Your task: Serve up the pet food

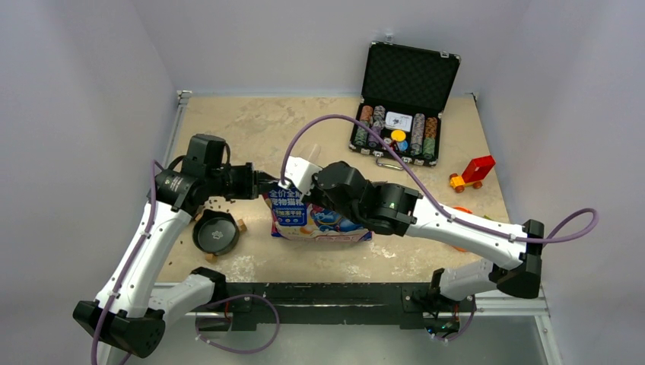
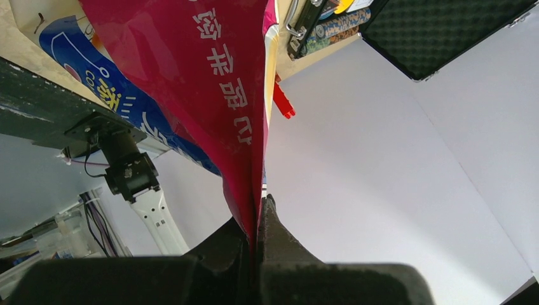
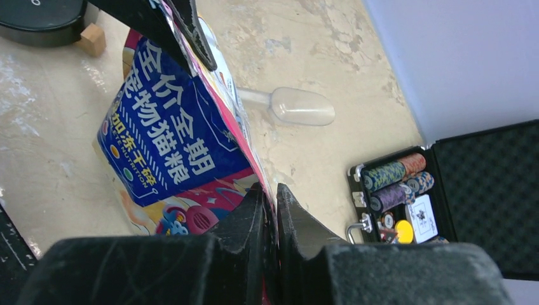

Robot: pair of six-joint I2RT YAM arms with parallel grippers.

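Note:
The pet food bag (image 1: 316, 219), blue and red with Chinese print, stands mid-table. My left gripper (image 1: 268, 185) is shut on the bag's top left edge; the left wrist view shows the red foil (image 2: 210, 82) pinched between its closed fingers (image 2: 259, 213). My right gripper (image 1: 303, 179) is shut on the top edge beside it; the right wrist view shows its fingers (image 3: 270, 197) clamped on the bag (image 3: 171, 146). A few dark kibble specks (image 1: 220, 203) lie on the table by the black bowl (image 1: 216, 233). The bag's contents are hidden.
A clear plastic scoop (image 3: 299, 106) lies behind the bag. Small wooden blocks (image 3: 92, 39) sit by the bowl. An open case of poker chips (image 1: 399, 125) stands at the back right. A red toy (image 1: 473, 173) and an orange item (image 1: 462, 212) are at the right.

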